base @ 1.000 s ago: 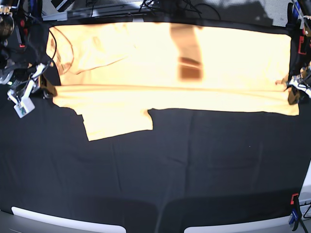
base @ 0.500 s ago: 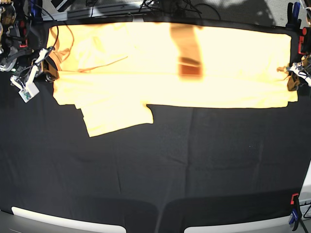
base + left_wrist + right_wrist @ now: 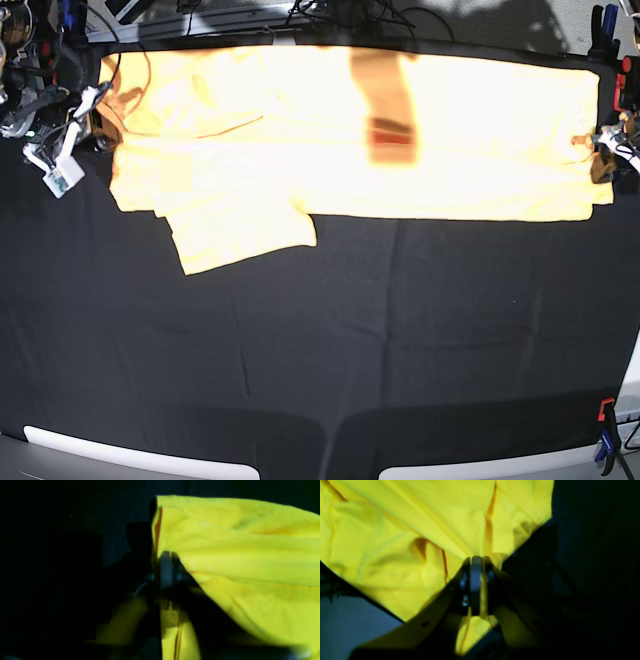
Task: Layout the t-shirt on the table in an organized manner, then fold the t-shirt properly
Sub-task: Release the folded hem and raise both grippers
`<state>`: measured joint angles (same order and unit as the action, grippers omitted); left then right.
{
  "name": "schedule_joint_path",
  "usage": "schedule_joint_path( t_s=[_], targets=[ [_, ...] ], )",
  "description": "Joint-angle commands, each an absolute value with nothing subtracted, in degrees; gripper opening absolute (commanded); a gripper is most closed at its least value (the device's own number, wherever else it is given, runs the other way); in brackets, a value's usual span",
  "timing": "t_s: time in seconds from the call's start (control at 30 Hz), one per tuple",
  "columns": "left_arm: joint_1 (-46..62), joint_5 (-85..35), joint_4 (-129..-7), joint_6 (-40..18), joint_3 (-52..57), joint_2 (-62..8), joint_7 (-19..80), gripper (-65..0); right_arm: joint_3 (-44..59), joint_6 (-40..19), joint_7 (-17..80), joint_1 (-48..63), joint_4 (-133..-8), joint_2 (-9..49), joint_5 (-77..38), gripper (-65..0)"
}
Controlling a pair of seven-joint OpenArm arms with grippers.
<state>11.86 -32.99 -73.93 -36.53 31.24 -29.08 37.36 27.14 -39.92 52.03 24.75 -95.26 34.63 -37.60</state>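
The pale orange-yellow t-shirt (image 3: pixel 350 130) lies stretched in a long band across the far part of the table (image 3: pixel 400 340), with one sleeve (image 3: pixel 240 235) sticking out toward the near side. At the band's left end, my right gripper (image 3: pixel 98 108) pinches the cloth. The right wrist view shows that gripper (image 3: pixel 476 563) shut on a gathered fold of the t-shirt (image 3: pixel 420 525). My left gripper (image 3: pixel 598 152) holds the right end. In the blurred left wrist view, the left gripper (image 3: pixel 167 556) stands shut at the edge of the t-shirt (image 3: pixel 237 555).
A dark shadow patch (image 3: pixel 390 125) falls on the middle of the shirt. Red-and-black clamps stand at the right edge (image 3: pixel 606 425) and the far right corner (image 3: pixel 620 90). Cables and gear crowd the far left corner (image 3: pixel 30 60). White strips (image 3: pixel 140 455) line the near edge.
Both grippers have moved toward the far edge, taking the shirt's ends with them. The shirt's near edge and sleeve have shifted away from the near side.
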Motion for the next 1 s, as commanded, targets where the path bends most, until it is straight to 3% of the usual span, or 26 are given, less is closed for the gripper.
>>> schedule_joint_path(
  t_s=[0.0,0.03,0.1,0.37,0.53,0.97],
  targets=[
    [11.4,-33.7,-75.0,-36.9,31.9,-30.5,36.2,-39.2,28.0,-40.0,51.1,24.5,-96.2,36.0,-38.6,-47.3],
    [11.4,-33.7,-75.0,-36.9,31.9,-30.5,36.2,-33.6,28.0,-40.0,51.1,24.5,-96.2,36.0,-38.6,-41.3],
    [11.4,-33.7,-75.0,-36.9,31.9,-30.7,36.3,-30.8,28.0,-40.0,50.9,24.1,-96.2,36.1,-39.0,-35.9],
    [10.9,-35.7,-77.0,-36.7,31.9,-33.9,36.0,-30.8,27.7,-39.9,55.8,11.8,-96.1,35.6,-49.8,-35.9],
    [10.0,-35.6,-84.4,-31.4,31.9,-33.8,36.0,-30.8,27.0,-39.8,60.7,0.6,-96.1,32.0,-50.1,-36.0],
    [10.0,-38.0,-99.0,-31.5,31.8,-23.8,36.0,-30.9,5.9,-36.5,59.4,-16.3,-78.8,24.3,-38.0,-36.0]
  ],
)
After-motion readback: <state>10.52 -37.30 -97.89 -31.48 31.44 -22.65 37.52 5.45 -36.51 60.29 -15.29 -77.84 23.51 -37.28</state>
